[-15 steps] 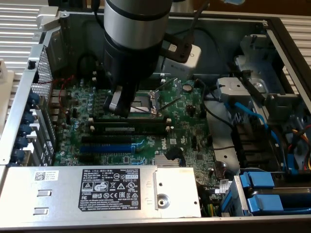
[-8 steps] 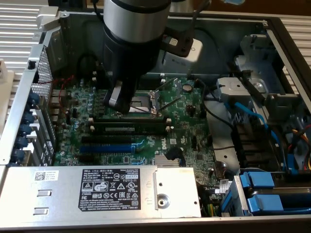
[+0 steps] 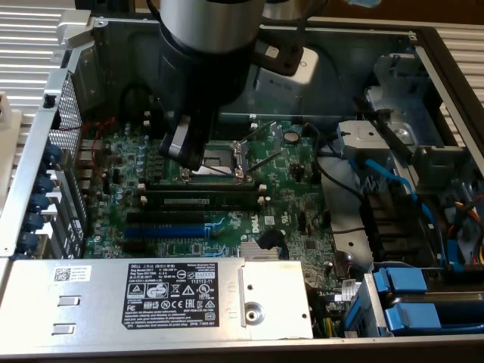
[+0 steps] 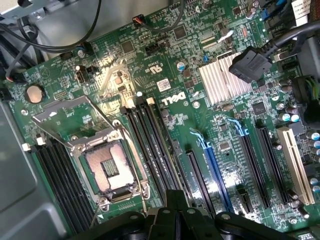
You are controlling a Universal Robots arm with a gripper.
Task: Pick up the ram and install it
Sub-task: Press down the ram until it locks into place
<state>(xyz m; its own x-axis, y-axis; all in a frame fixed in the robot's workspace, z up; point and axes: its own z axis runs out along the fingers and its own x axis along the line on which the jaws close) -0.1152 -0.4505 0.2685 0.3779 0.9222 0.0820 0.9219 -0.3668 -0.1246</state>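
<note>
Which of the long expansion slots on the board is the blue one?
The blue slot sits between two long black slots, the second slot over from the RAM slots by the CPU socket. The cream slot lies at the far end.

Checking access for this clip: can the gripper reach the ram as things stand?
Probably yes: the ram lies along the black slots with nothing over it, and the gripper hangs close by.
</note>
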